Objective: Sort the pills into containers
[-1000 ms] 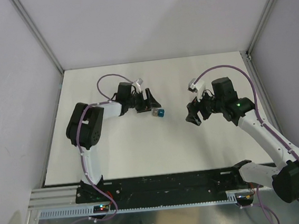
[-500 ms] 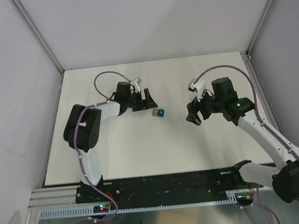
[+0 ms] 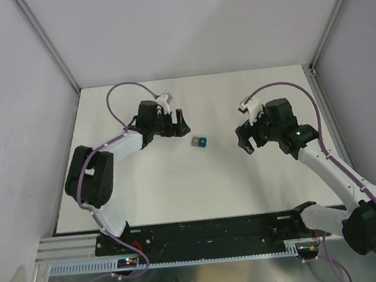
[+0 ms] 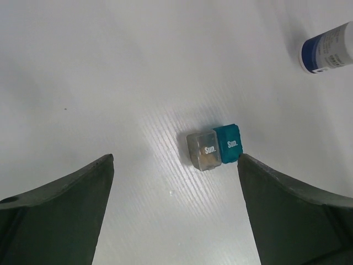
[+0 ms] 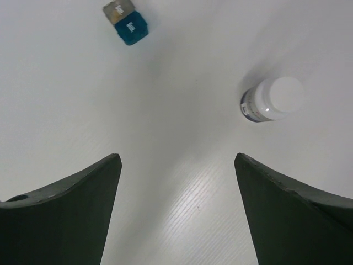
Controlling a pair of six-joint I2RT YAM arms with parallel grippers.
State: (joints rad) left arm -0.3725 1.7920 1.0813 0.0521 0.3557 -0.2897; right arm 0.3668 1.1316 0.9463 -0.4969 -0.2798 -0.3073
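Observation:
The containers [image 3: 199, 141] are a tiny joined pair of cubes on the white table, one grey [image 4: 203, 150] and one teal [image 4: 227, 144], both marked "Sun.". They also show at the top left of the right wrist view [image 5: 126, 19]. My left gripper [image 3: 181, 123] is open and empty just left of the containers, which lie ahead of its right fingertip [image 4: 245, 165], close to it. My right gripper [image 3: 243, 139] is open and empty to their right, hovering over bare table [image 5: 176, 157]. No loose pills show.
A small white capped bottle with a blue label [image 5: 273, 99] stands ahead and right of the right gripper. It also shows at the top right of the left wrist view [image 4: 328, 48]. The white table [image 3: 179, 188] ends at grey walls.
My left arm has drawn back to the left and up, so its gripper has come away from the containers. The right gripper has barely shifted. The containers stay put.

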